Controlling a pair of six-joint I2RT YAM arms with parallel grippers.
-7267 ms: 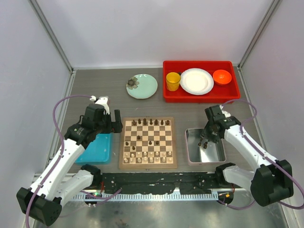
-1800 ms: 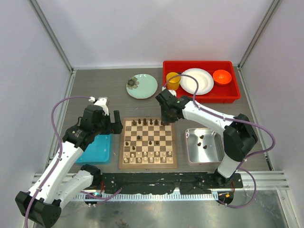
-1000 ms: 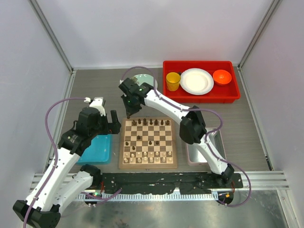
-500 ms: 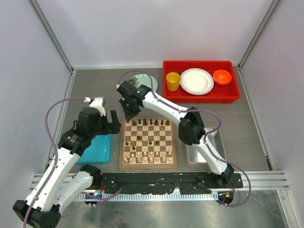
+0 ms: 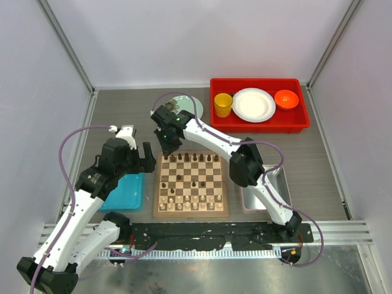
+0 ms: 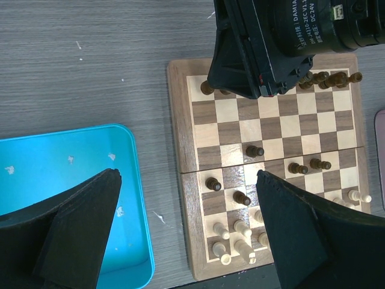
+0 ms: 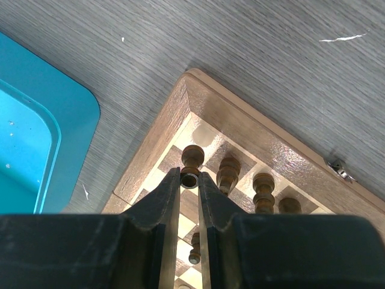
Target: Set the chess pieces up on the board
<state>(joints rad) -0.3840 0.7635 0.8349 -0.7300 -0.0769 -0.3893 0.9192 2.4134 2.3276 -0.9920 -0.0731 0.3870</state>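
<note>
The board [image 5: 190,214] lies in the middle of the table. Dark chess pieces [image 5: 195,158] stand along its far rows, with a few mid-board [image 6: 254,151], and pale ones [image 5: 190,202] fill the near rows. My right gripper [image 5: 165,149] reaches across to the board's far left corner. In the right wrist view it [image 7: 190,174] is shut on a dark brown piece [image 7: 192,158] over the corner square; I cannot tell whether the piece touches the board. My left gripper [image 6: 187,174] hangs wide open and empty above the board's left edge and the blue tray [image 6: 66,180].
The blue tray [image 5: 125,191] lies left of the board. A silver metal tray [image 5: 278,184] sits right of it, partly under the right arm. At the back are a green plate [image 5: 193,105] and a red bin [image 5: 257,124] holding a yellow cup, a white plate and an orange bowl.
My right gripper has moved far left from the silver tray to over the board's far left corner, now holding the dark piece. The left arm has barely moved.
</note>
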